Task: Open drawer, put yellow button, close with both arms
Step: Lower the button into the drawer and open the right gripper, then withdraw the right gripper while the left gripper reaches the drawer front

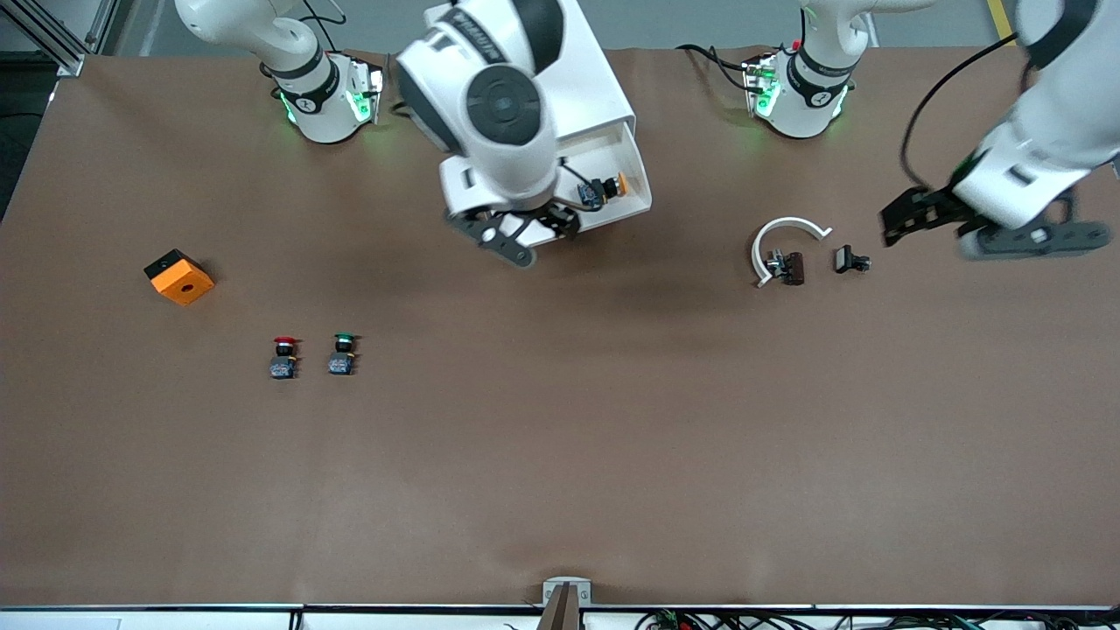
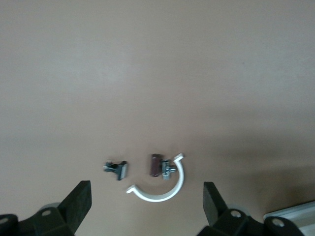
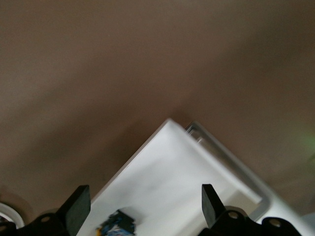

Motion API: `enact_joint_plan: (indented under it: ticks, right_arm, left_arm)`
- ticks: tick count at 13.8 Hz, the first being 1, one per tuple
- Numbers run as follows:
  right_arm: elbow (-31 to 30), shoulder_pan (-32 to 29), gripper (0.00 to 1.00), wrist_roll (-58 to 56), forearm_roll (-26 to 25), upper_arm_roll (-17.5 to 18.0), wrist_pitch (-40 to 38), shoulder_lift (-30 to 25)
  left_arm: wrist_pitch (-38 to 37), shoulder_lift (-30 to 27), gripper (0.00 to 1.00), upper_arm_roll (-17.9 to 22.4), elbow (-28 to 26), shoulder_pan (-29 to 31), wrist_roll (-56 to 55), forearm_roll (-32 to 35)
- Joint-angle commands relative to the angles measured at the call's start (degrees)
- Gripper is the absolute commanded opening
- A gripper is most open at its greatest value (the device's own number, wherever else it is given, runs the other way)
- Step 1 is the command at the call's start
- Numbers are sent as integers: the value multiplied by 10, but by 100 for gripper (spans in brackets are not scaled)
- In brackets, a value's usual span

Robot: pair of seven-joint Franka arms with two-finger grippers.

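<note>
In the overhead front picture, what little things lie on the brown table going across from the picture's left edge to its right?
Orange block → red-capped button → green-capped button → open drawer holding the yellow button → white curved clip → small black part.

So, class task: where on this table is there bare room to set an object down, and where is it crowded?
Free: the wide brown stretch nearer the front camera than the red button and green button, and the middle between the green button and the white ring. Crowded: around the open drawer holding the yellow button, under the right tool.
</note>
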Motion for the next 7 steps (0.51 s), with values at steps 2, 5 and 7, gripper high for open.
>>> enact_joint_plan:
  ticks: [2, 5, 7]
  right_arm:
    - [-2, -95, 100, -248, -12, 6, -55, -40]
    - [-2, -165, 100, -412, -49, 6, -98, -58]
    - [-2, -216, 100, -496, -67, 6, -121, -62]
  left_arm:
    - [36, 67, 100, -75, 8, -11, -112, 6]
    - [81, 125, 100, -130, 8, -17, -185, 7]
    - [86, 161, 100, -141, 13, -52, -247, 9]
